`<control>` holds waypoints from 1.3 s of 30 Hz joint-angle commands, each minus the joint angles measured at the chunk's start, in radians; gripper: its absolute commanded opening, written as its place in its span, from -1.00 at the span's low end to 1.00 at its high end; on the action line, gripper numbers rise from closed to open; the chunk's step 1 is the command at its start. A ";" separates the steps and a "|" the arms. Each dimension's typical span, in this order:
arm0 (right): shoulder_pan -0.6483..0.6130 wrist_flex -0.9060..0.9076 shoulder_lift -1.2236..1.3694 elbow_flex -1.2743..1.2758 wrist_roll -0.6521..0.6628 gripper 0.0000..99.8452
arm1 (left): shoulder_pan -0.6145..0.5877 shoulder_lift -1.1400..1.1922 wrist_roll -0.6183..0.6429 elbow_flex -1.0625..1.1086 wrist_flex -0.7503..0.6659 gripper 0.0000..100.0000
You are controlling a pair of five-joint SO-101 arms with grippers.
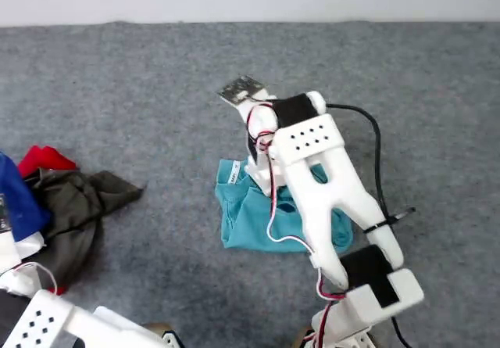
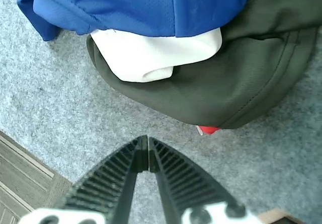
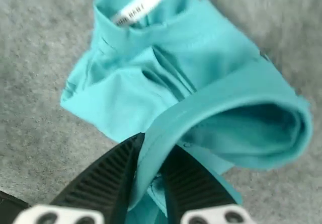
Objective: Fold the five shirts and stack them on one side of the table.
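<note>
right gripper (image 3: 151, 146) pinches a folded edge of the teal shirt (image 3: 201, 68), at the middle of the table (image 1: 156, 66); the hold looks thin, so the cloth could slip and the fold flop open. left gripper (image 2: 148, 151), pressed together and empty, sits near the pile (image 2: 226, 83) at the table's side. from above the arm (image 1: 328, 184) hides part of the teal shirt; the pile is cut off.

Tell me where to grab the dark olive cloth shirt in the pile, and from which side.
Grip the dark olive shirt by the loose flap pointing toward the teal shirt, coming from that side. It likely lifts freely: it lies bare on grey carpet, while the blue shirt covers its far end.
</note>
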 commanded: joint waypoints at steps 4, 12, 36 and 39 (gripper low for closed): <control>-0.087 -0.010 0.102 -0.144 -0.005 -0.98 | 0.005 -0.008 -0.002 -0.004 0.008 -0.97; -0.139 0.036 0.311 -0.333 -0.002 -0.85 | 0.005 -0.008 -0.002 0.004 0.006 -0.97; 0.225 0.074 0.291 -0.364 0.281 -0.98 | 0.005 -0.008 -0.002 0.033 0.000 -0.97; 0.232 0.047 0.380 -0.364 0.292 -0.98 | 0.005 -0.008 -0.002 0.033 0.000 -0.97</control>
